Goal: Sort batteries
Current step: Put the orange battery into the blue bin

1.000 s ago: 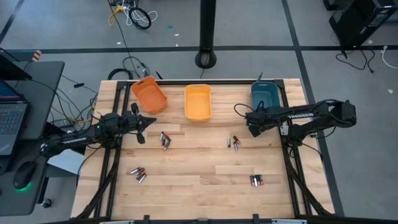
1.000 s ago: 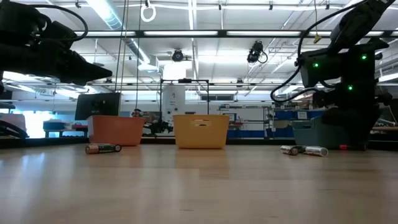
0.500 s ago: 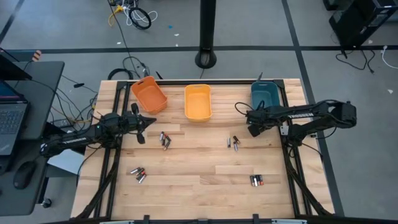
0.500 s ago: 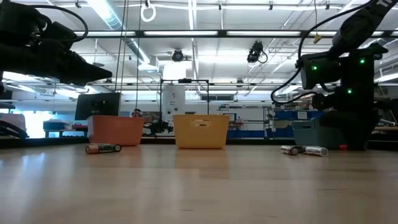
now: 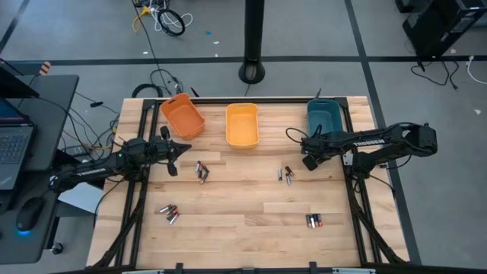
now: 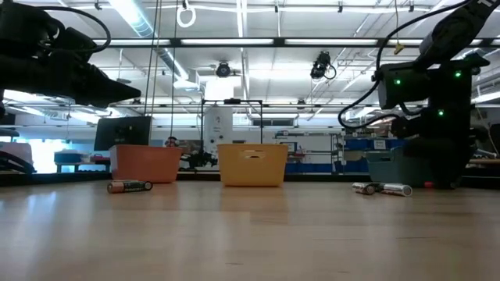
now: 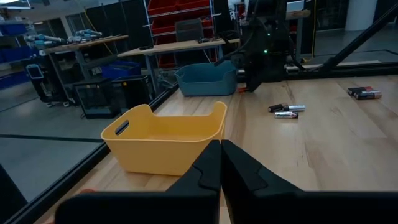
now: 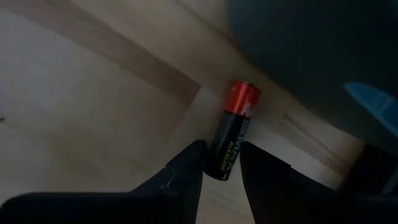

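Note:
A black battery [image 8: 235, 121] with a red end lies on the wood beside the teal bin [image 5: 326, 116]. My right gripper [image 8: 221, 163] points down over it, fingers closing in on its dark end; in the high view this gripper [image 5: 309, 161] stands just in front of the bin. More batteries lie in small groups on the table [image 5: 202, 171] [image 5: 169, 213] [image 5: 284, 174] [image 5: 313, 221]. My left gripper [image 5: 172, 156] hovers shut and level at the table's left, touching nothing; the left wrist view shows its shut fingers [image 7: 221, 158] in front of the yellow bin [image 7: 165, 140]. My right gripper is closing its two fingers around the battery's dark end [image 8: 224, 155], one finger [image 8: 189, 163] on each long side. The fingers come from above, pointing steeply down, and lie across the battery. The battery lies flat on the table, its red end toward the teal bin.
An orange bin [image 5: 183, 116], a yellow bin [image 5: 242, 124] and the teal bin stand in a row along the far edge. A black frame [image 5: 351, 179] borders the tabletop. Bare wood stretches across the table's middle and near side [image 5: 243, 205].
My right gripper has tipped a little more steeply downward in front of the teal bin, moving a little lower and sideways.

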### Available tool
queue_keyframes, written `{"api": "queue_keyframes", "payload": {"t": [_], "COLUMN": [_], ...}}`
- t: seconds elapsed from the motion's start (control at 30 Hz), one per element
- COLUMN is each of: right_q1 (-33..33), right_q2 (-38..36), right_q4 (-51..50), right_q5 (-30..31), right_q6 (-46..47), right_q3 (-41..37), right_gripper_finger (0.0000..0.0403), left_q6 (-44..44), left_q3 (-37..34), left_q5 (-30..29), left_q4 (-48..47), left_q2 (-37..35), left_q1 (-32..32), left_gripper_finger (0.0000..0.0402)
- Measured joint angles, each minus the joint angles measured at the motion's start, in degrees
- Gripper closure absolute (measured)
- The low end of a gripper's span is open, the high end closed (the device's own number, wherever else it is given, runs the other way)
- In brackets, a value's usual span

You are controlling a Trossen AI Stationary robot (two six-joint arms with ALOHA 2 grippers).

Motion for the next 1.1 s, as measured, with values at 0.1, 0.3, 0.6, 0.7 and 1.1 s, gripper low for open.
{"api": "queue_keyframes", "payload": {"t": [0.1, 0.3, 0.6, 0.7, 1.1], "right_q1": [0.7, 2.0, 6.7, 8.9, 3.9], "right_q2": [0.0, 0.0, 0.3, 0.3, 0.2], "right_q4": [0.2, -0.3, -0.8, -0.2, -10.7], "right_q5": [-0.1, -0.8, -9.4, -9.6, 1.0], "right_q6": [0.0, -0.5, -3.8, -5.1, -17.6], "right_q3": [0.0, 0.4, 6.8, 10.0, 29.8], "right_gripper_finger": [0.0305, 0.0338, 0.0337, 0.0342, 0.0344], "left_q6": [0.0, 0.0, 0.0, 0.0, 0.0], "left_q3": [0.0, 0.0, 0.0, 0.0, 0.0], "left_q5": [0.0, 0.0, 0.0, 0.0, 0.0], "left_q4": [0.0, 0.0, 0.0, 0.1, 2.6], "left_q2": [0.0, 0.0, 0.0, 0.0, 0.0], "left_q1": [0.0, 0.0, 0.0, 0.0, 0.0], "left_gripper_finger": [0.0386, 0.0386, 0.0386, 0.0386, 0.0386]}}
